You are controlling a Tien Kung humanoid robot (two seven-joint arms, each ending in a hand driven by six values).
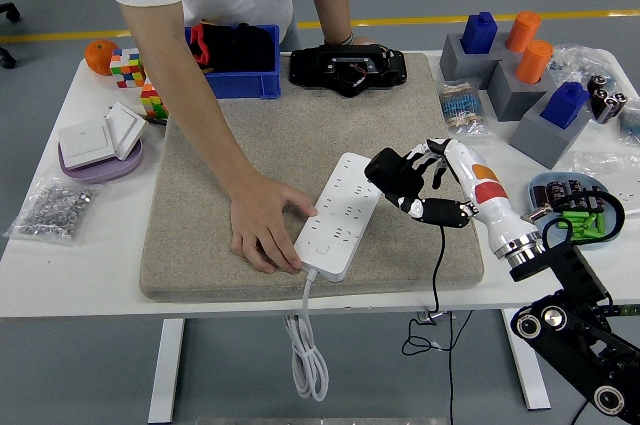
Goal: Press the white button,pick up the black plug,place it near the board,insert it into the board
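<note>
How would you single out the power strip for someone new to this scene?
Start at the beige felt mat covering the table's middle. Near its front edge lies the white power strip, set diagonally, a person's hand pressing its left side. It alone trails a white cable off the table.
</note>
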